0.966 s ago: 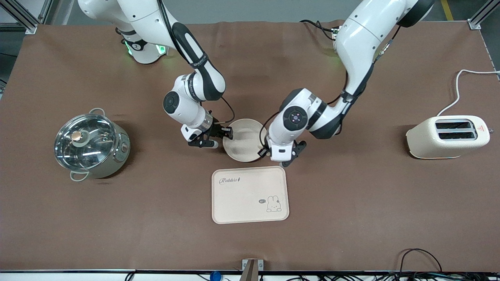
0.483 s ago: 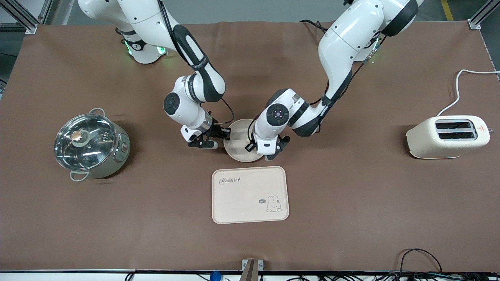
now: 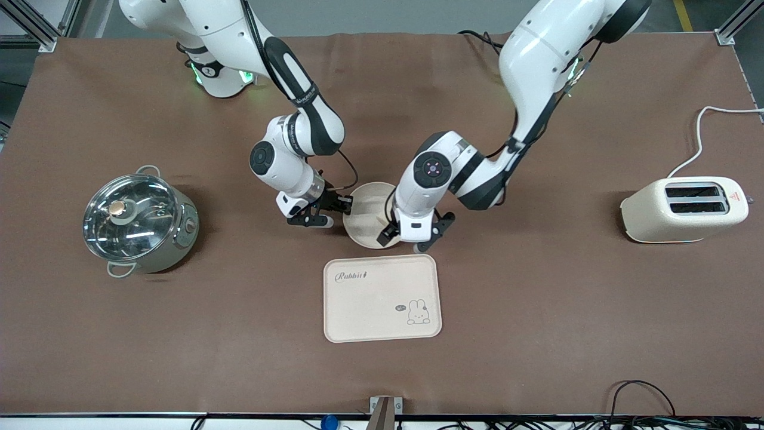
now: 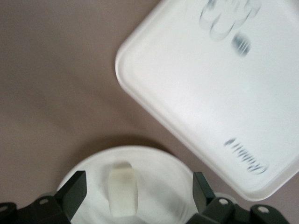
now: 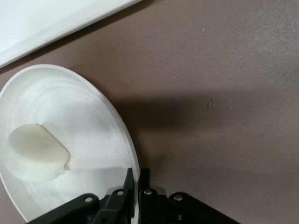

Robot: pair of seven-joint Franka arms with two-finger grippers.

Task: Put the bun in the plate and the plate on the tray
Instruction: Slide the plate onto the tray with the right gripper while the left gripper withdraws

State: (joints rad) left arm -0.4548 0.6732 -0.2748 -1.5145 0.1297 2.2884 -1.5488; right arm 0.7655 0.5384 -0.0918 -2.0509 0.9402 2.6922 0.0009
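The round cream plate (image 3: 365,210) lies on the brown table, just farther from the front camera than the Rabbit tray (image 3: 382,297). The bun (image 4: 124,193) lies in the plate and also shows in the right wrist view (image 5: 35,151). My right gripper (image 3: 341,207) is shut on the plate's rim (image 5: 122,125), at the side toward the right arm's end. My left gripper (image 3: 412,237) hangs open just above the plate (image 4: 161,170), its fingers (image 4: 74,191) wide on either side of the bun and not touching it. In the front view the left hand hides the bun. The tray (image 4: 210,88) is bare.
A steel pot with a glass lid (image 3: 140,224) stands toward the right arm's end. A cream toaster (image 3: 686,209) with a white cable stands toward the left arm's end. The tray's corner (image 5: 46,23) lies close to the plate.
My left gripper swung from beside the plate to over it, then drifted slightly toward the tray. My right gripper closed on the rim.
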